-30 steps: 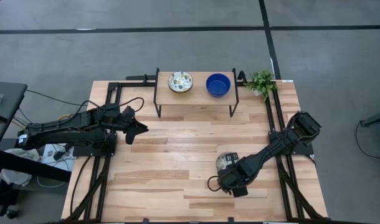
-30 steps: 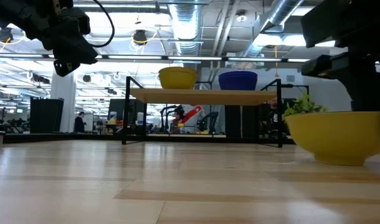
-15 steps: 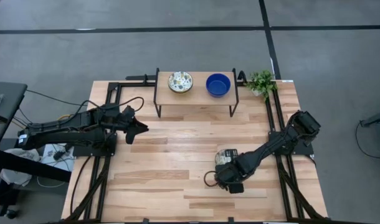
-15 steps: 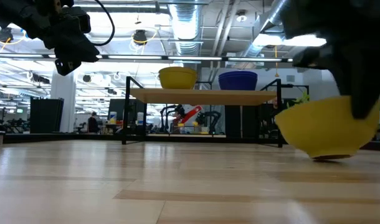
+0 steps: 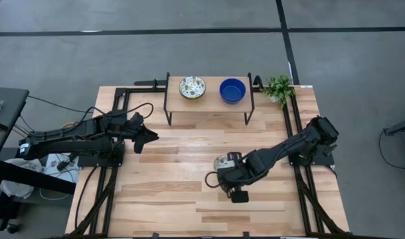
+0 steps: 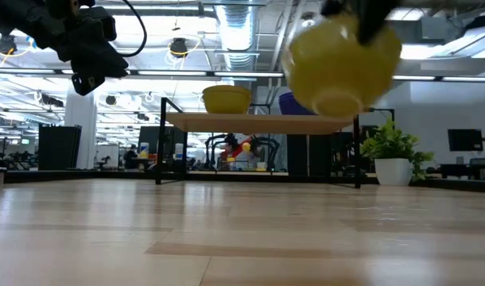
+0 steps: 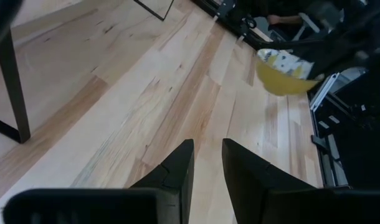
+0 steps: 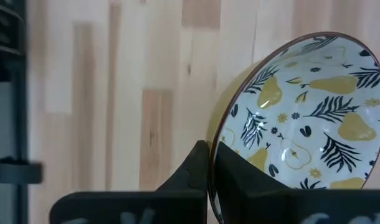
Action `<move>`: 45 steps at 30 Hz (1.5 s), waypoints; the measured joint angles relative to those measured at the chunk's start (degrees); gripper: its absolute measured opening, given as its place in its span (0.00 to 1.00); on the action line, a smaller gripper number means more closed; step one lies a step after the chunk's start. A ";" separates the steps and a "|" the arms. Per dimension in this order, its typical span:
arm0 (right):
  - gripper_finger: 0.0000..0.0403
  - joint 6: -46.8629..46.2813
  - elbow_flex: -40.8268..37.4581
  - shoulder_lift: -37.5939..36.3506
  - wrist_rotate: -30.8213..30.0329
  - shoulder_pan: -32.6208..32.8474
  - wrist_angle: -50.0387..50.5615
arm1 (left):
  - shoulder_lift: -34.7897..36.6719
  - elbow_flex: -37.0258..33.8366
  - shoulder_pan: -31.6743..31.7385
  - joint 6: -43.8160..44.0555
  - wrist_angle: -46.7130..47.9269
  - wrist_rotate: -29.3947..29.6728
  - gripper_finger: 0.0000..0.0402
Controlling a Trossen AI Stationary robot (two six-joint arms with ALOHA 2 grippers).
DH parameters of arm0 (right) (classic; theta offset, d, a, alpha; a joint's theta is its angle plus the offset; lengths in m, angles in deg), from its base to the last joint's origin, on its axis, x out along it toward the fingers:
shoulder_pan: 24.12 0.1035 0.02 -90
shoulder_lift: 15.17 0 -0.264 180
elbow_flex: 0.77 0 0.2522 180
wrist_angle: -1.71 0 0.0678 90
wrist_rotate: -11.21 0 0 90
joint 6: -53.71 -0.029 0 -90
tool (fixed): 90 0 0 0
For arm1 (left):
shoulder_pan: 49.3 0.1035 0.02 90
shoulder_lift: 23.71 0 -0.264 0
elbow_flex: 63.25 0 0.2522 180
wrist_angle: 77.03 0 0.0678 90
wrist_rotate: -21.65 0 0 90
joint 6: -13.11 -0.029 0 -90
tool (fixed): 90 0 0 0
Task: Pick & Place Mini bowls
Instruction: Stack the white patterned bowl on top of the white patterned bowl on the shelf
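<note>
My right gripper (image 5: 224,174) is shut on a mini bowl (image 8: 302,112), yellow outside and white inside with pears and dark leaves, held in the air above the middle of the table (image 6: 342,67). Two more mini bowls sit on their bases on a small raised shelf (image 5: 209,101) at the far edge: a patterned one (image 5: 192,87) and a blue one (image 5: 232,90). My left gripper (image 5: 149,137) hangs open over the table's left side, holding nothing (image 7: 205,162). My right gripper pinches the bowl's rim (image 8: 216,148) between its two fingers, one finger (image 8: 193,165) on the yellow outer wall and the other (image 8: 240,180) on the patterned inside. The fingers come steeply from above. The bowl is lifted clear of the table and tilted (image 6: 342,67).
A small green plant in a white pot (image 5: 278,87) stands at the far right corner beside the shelf. Black frame rails (image 5: 297,133) run along the table's left and right sides. Bare wood (image 5: 182,179) lies between the arms.
My right gripper has risen and gone toward the table's left with the yellow bowl. The bowl stood on the table, then tipped onto one edge, and now hangs tilted well clear of the wood.
</note>
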 joint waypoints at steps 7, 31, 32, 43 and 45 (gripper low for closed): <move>0.00 5.70 11.05 -0.06 -0.63 -3.41 4.79 | 0.00 0.00 0.00 0.00 -0.41 0.00 0.20; 0.00 58.57 27.31 -0.11 -13.89 -19.19 -12.15 | 0.00 0.00 0.00 0.02 -2.11 0.02 0.20; 0.00 60.29 27.31 -0.11 -13.89 -20.34 -13.18 | 0.00 0.00 0.00 0.01 -2.11 0.02 0.20; 0.00 68.37 27.31 -0.11 -12.20 -32.59 -18.81 | -0.01 0.00 0.00 0.00 -3.00 0.04 0.20; 0.00 68.34 27.31 -0.11 -8.79 -34.66 -18.82 | -0.02 0.00 0.00 0.00 -3.23 0.04 0.20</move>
